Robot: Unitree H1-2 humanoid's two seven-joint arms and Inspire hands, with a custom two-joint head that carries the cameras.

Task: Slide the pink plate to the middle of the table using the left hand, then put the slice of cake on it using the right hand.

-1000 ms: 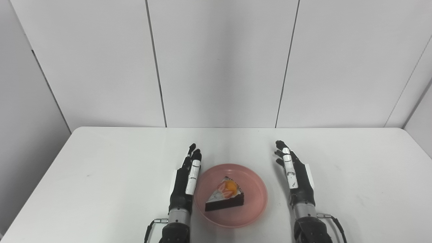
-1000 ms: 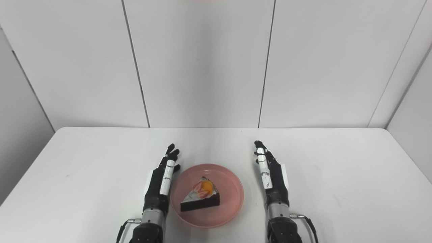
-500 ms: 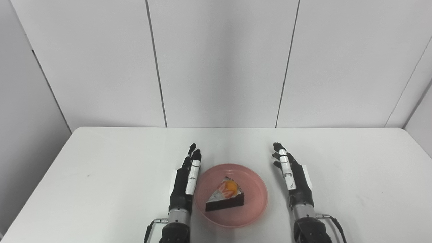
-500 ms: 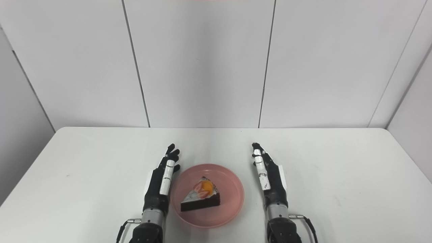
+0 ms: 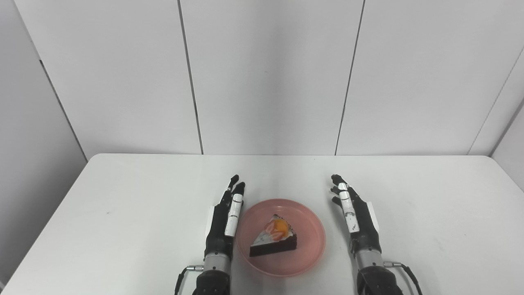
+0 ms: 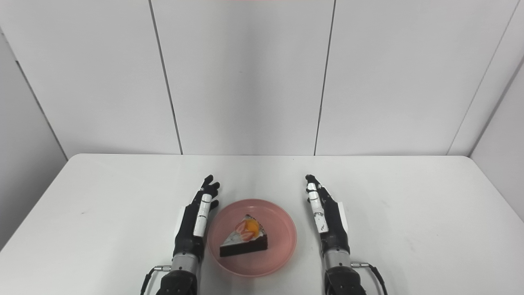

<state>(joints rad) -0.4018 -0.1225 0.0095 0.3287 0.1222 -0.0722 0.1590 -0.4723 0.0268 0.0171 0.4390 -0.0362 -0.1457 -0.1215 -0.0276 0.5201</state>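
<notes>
A pink plate (image 5: 309,221) sits near the front middle of the white table (image 5: 123,196). A chocolate cake slice (image 5: 273,238) with white icing and fruit on top lies on the plate. My left hand (image 5: 224,221) is open and empty, fingers straight, right beside the plate's left rim. My right hand (image 5: 357,217) is open and empty, fingers straight, on the table a little to the right of the plate. The same scene shows in the right eye view: plate (image 6: 282,229), cake (image 6: 244,241), left hand (image 6: 194,223), right hand (image 6: 327,219).
White wall panels (image 5: 266,78) rise behind the table's far edge. A grey wall panel (image 5: 28,123) stands at the left.
My right hand has drawn back slightly toward me and a little nearer the plate. The left hand, plate and cake have stayed in place.
</notes>
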